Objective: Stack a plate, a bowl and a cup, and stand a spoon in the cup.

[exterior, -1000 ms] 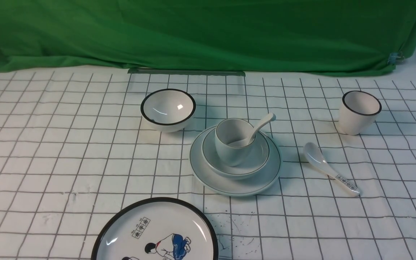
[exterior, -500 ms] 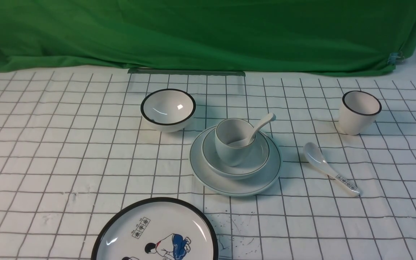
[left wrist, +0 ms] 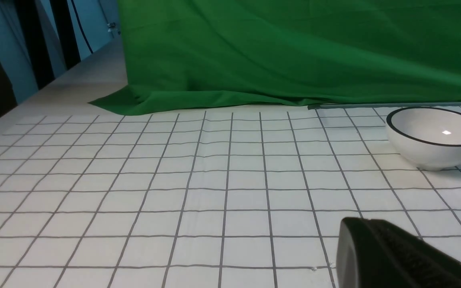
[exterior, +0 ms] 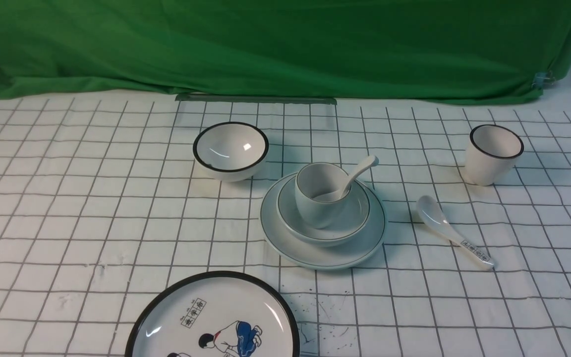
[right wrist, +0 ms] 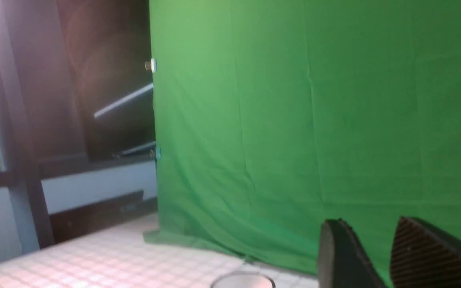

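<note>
cartoon plate (exterior: 213,317) — edge-cropped

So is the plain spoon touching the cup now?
Touching. The front view shows the spoon standing in the cup, its handle leaning on the rim at the right and its scoop down inside.

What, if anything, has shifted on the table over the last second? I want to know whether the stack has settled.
Nothing visibly changed. The pale bluish-white cup sits in the shallow pale bowl on the plain thin-lined plate, with the plain white ceramic spoon leaning in the cup, exactly as before. No arm shows in the front view.
</note>
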### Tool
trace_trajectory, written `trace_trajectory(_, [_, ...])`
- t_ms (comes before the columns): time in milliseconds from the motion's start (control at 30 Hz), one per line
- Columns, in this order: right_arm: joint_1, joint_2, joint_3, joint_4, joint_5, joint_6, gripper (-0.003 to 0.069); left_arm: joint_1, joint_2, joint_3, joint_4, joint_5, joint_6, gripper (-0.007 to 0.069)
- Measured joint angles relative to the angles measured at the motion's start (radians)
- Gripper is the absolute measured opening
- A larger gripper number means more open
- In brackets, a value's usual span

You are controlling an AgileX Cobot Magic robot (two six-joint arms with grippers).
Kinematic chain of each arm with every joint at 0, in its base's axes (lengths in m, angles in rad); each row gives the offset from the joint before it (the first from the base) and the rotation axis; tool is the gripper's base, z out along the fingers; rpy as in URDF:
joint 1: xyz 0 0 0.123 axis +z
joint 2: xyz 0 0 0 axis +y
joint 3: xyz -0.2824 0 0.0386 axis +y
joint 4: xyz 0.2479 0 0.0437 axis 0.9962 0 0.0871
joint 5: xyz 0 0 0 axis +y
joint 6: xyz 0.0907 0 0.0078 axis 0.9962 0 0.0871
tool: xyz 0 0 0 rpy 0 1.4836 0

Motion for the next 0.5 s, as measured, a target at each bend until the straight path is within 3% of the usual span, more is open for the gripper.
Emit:
trace_trajectory(200, [-0.041,0.0,0.002,0.021,0.203,-0.066,0.0237,0.0,0.0,0.0,0.0,-0.001,0.0,0.0005])
trace_trajectory(500, [-0.52,0.001,0.184,0.021,0.41,-0.144,0.0237,0.0,-0.001,0.0,0.0,-0.004,0.0,0.0005])
